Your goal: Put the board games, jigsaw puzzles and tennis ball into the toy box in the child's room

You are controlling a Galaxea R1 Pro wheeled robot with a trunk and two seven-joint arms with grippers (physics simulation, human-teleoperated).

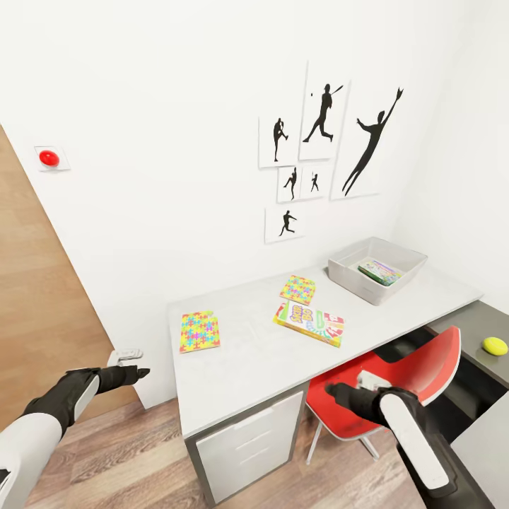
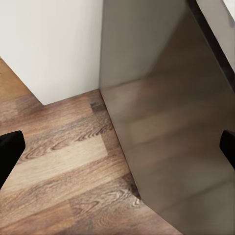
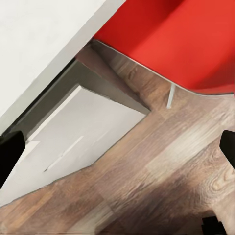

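Head view: you face the table (image 1: 247,367).
Toy box (image 1: 377,268): at your 1 o'clock on the table, a board game (image 1: 379,272) inside.
Skip-Bo game (image 1: 309,323): 12 o'clock, flat on the top.
Jigsaw puzzles: one (image 1: 297,289) just behind it, one (image 1: 199,331) at 11 o'clock.
Tennis ball (image 1: 494,346): 2 o'clock, on the dark lower section.
Left gripper (image 1: 134,373): spread wide, empty, over the floor.
Right gripper (image 1: 338,393): spread wide, empty, by the red chair (image 1: 417,371).

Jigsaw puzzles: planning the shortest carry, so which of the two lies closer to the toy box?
The jigsaw puzzle beside the Skip-Bo box; the other puzzle lies near the table's far-left end, farther from the toy box.
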